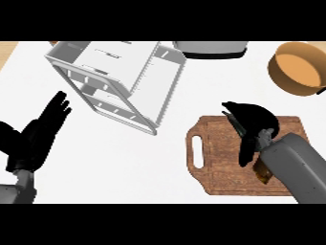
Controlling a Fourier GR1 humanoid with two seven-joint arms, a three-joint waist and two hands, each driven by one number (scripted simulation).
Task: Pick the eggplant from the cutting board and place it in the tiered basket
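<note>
Right hand [255,115] round eggplant [246,152], over cutting board [215,165], tiered basket [158,83] upper-left (apart)

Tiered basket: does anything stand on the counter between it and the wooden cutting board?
Nothing visible does. Only bare white counter lies between the brown wooden cutting board and the white tiered basket.

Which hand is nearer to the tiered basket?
Left. The left hand is open just left of the tiered basket, fingers near its frame; the right hand is over the cutting board, farther to the basket's right.
</note>
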